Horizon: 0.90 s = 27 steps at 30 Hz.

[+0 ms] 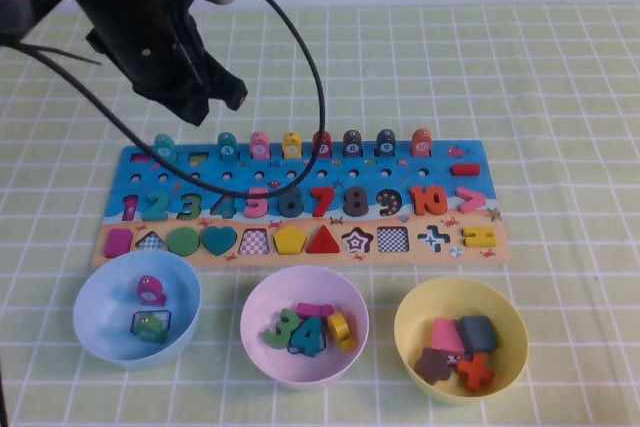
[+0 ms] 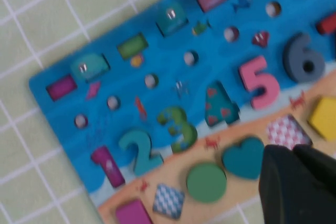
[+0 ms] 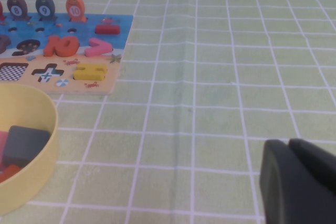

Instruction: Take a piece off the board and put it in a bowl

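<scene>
The blue board (image 1: pixel 482 157) lies across the middle of the table. The teal peg (image 1: pixel 227 145) stands in the far row, second from the left, and also shows in the left wrist view (image 2: pixel 171 18). A similar turquoise peg (image 1: pixel 164 149) stands left of it. My left gripper (image 1: pixel 228 93) hangs above the board's far left, over these pegs, shut and empty; in the left wrist view (image 2: pixel 295 151) it appears beside the heart shape. The light blue bowl (image 1: pixel 84 315) sits at the front left and holds two pieces. My right gripper (image 3: pixel 289 144) is shut and empty over bare tablecloth, right of the board.
A pink bowl (image 1: pixel 262 299) with several pieces sits in front of the board's middle. A yellow bowl (image 1: pixel 412 309) with several pieces sits at the front right. More pegs (image 1: pixel 321 144) line the far row. The left arm's cable (image 1: pixel 318 97) loops over the board.
</scene>
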Motion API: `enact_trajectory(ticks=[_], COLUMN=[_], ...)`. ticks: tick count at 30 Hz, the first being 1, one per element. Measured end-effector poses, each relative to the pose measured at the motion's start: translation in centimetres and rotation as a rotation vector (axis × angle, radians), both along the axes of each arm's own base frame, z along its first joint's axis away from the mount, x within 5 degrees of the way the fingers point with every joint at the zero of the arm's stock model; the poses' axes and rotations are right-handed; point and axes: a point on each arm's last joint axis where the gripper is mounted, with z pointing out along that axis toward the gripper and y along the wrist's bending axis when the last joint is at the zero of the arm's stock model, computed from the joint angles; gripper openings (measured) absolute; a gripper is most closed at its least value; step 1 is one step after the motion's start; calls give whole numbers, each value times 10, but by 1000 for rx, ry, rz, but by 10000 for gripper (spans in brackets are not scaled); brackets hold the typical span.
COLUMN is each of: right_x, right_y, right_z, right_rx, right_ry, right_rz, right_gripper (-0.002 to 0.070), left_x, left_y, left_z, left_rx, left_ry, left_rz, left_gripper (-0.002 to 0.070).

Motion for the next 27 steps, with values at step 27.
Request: enact_trajectory(ticks=[27], right_x=[0], right_y=[0], right_z=[0], right_rx=[0], right_ry=[0], right_rz=[0], right_gripper=[-17], left_x=[76], left_y=[-27], left_z=[-82], left_rx=[-1], left_ry=[74], left_rz=[174], left_gripper=[277])
